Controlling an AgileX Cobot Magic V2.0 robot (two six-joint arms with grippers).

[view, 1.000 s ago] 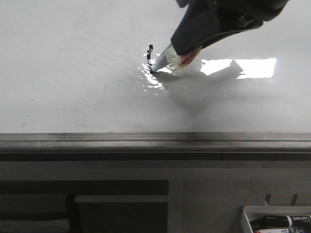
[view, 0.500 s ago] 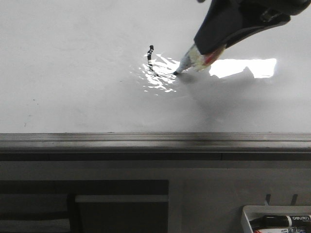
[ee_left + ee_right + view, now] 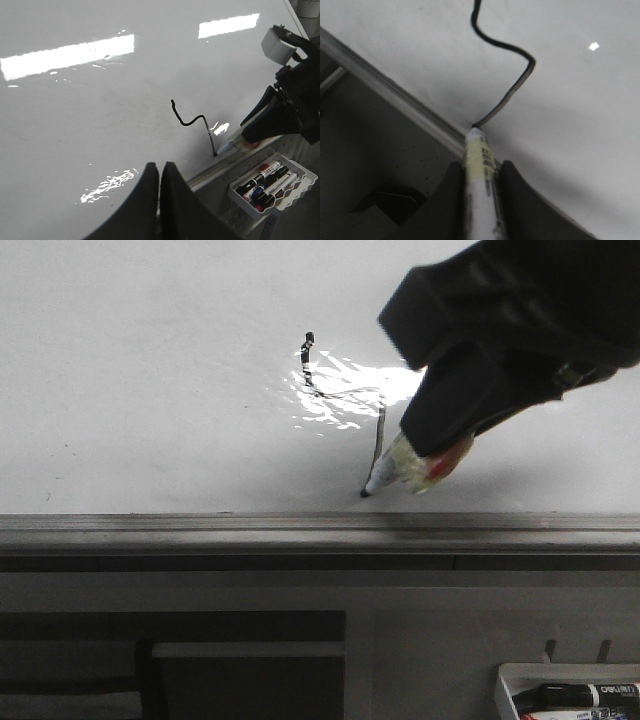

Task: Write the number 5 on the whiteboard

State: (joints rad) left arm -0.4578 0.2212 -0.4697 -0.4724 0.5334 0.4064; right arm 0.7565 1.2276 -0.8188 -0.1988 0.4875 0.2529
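Right claw (image 3: 425, 455) has dragged the marker (image 3: 400, 468) down toward the whiteboard (image 3: 150, 390) frame, stretching the line (image 3: 197, 122); it pinches the marker. Left claw (image 3: 160, 175) pressed together.

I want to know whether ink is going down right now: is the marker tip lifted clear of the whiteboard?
No: in the right wrist view the marker tip sits on the whiteboard, right at the end of the black line.
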